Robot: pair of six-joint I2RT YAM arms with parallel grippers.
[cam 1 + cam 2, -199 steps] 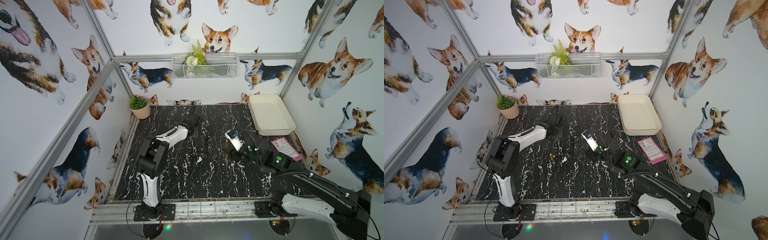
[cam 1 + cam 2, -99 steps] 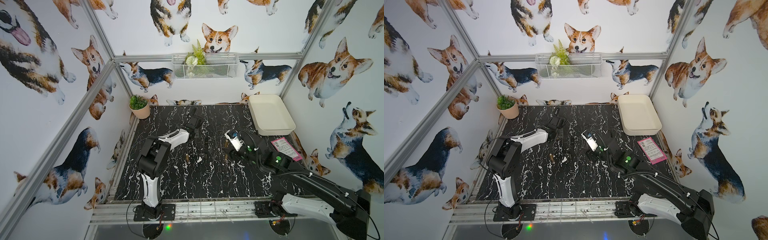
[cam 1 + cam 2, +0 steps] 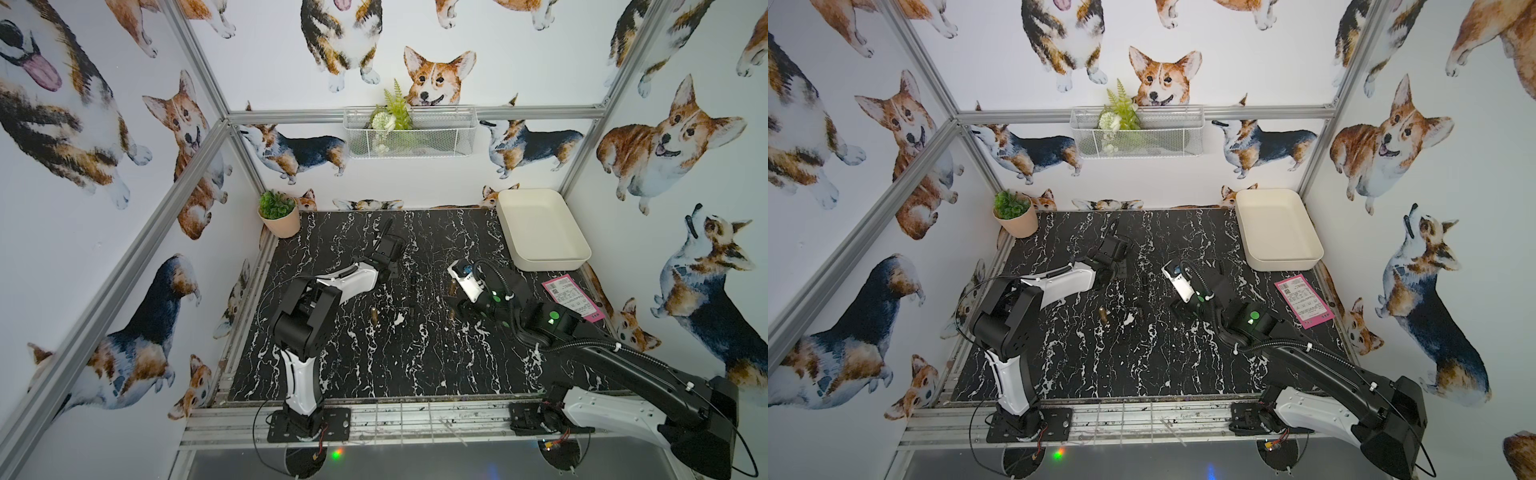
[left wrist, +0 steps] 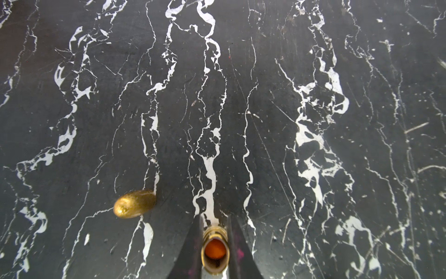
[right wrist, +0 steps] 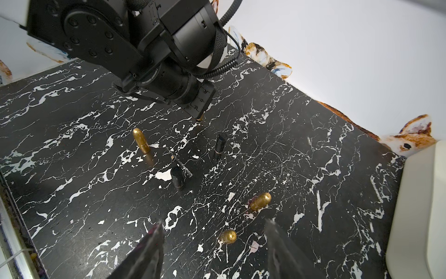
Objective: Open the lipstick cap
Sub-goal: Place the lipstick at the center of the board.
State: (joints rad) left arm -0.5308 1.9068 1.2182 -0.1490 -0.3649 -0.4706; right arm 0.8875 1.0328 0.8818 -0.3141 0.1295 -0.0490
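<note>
Our left jaws tight on the uncapped gold lipstick tube [image 4: 214,251], our right jaws wide apart, empty.

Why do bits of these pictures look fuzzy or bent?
Left wrist view: the gold bullet-shaped lipstick looks soft-edged, the black marble tabletop crisp. Right wrist view: the dark fingertips of the right gripper blur, close to the lens. In both top views: aluminium frame posts splay outward, wide-lens distortion.
</note>
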